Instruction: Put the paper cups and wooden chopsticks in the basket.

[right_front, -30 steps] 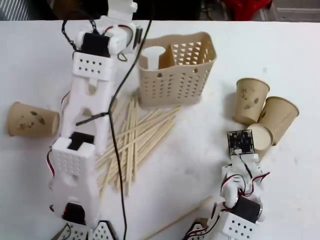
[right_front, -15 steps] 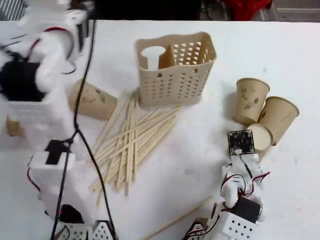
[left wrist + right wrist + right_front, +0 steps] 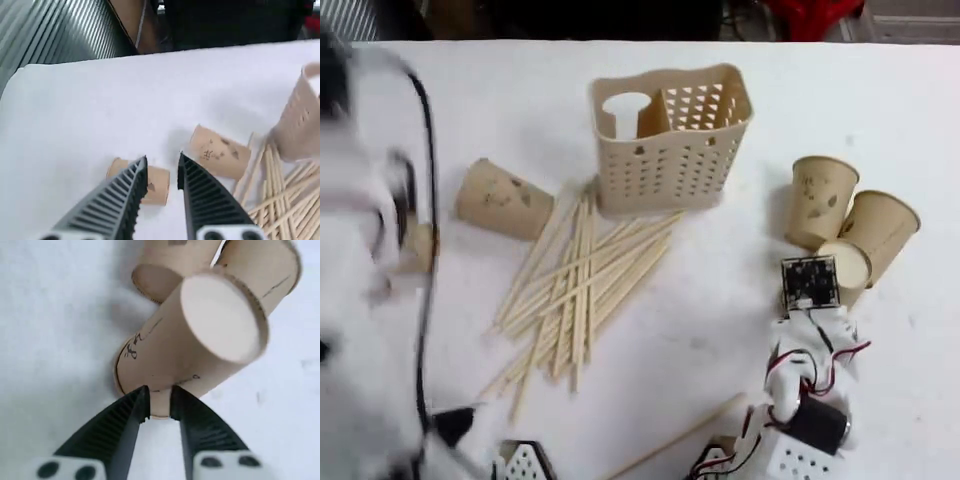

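Observation:
The beige basket (image 3: 670, 140) stands at the back with one paper cup (image 3: 627, 110) inside it. Wooden chopsticks (image 3: 580, 285) lie piled in front of it. One cup (image 3: 505, 198) lies on its side left of the pile, and another (image 3: 417, 248) is half hidden by my blurred left arm (image 3: 360, 260). My left gripper (image 3: 162, 172) hangs open above that lying cup (image 3: 155, 182), with the other cup (image 3: 220, 157) beyond. At the right, my right gripper (image 3: 158, 405) is shut on the rim of a tipped cup (image 3: 200, 345), beside two more cups (image 3: 820, 200) (image 3: 882, 232).
A single chopstick (image 3: 675, 438) lies near the front edge between the arm bases. A black cable (image 3: 425, 250) hangs along the left arm. The table's back edge (image 3: 150, 52) runs behind the cups, with dark clutter past it.
My left arm has swung from left of the basket to the far left, uncovering the cup beside the chopsticks. The right gripper has shifted slightly with its cup.

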Available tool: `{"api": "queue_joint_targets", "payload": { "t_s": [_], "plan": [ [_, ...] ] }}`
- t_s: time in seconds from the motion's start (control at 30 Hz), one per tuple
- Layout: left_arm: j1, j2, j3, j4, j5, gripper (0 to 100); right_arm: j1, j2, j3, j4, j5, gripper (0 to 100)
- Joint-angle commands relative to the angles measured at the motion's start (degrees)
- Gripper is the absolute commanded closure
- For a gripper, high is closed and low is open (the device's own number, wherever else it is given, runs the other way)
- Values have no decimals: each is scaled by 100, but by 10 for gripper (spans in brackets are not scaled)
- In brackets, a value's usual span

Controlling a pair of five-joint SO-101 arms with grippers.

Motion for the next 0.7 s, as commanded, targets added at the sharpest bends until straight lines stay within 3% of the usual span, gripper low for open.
{"api": "queue_joint_targets", "payload": {
  "t_s": [0.0, 0.13, 0.27, 0.47, 0.67],
  "plan": [
    [-365, -3231, 6022, -1925, -809, 880, -400, 127, -1732, 646, 18, 829],
    [-919, -5516, 9073, -3560, -712, 880, -840, 1402, -3464, 1235, -9, 829],
    [-1033, -7345, 10769, -3938, -712, 880, -1402, 3565, -5371, 1824, -369, 827],
    [-1042, -6844, 11596, -4958, -747, 880, -2668, 6448, -8018, 2018, -958, 826],
    [-1051, -6826, 11587, -4334, -747, 880, -3723, 8708, -10004, 1991, -1160, 827]
  ]
}}
